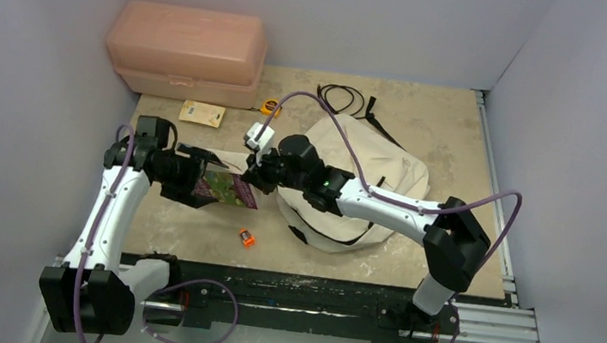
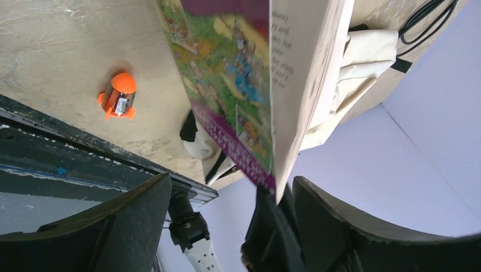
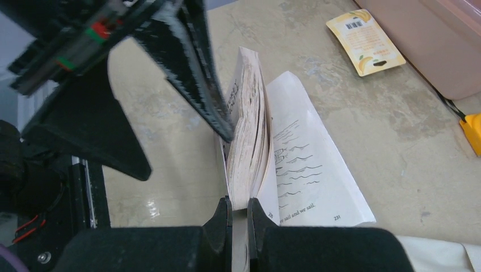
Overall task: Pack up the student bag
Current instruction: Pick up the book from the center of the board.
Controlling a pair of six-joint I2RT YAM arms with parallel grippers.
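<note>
Nearest the lens, my right pincer (image 3: 239, 224) was pinching the page edges of a book (image 3: 249, 141) held on edge over the surface (image 1: 427, 117). My left pincer (image 2: 231, 182) was spread, the book's colourful cover between its fingers. The cream student bag (image 1: 388, 159) lay just beside the book, under my right arm.

Much of the student bag (image 1: 388, 157) behind the right arm (image 1: 391, 206).
</note>
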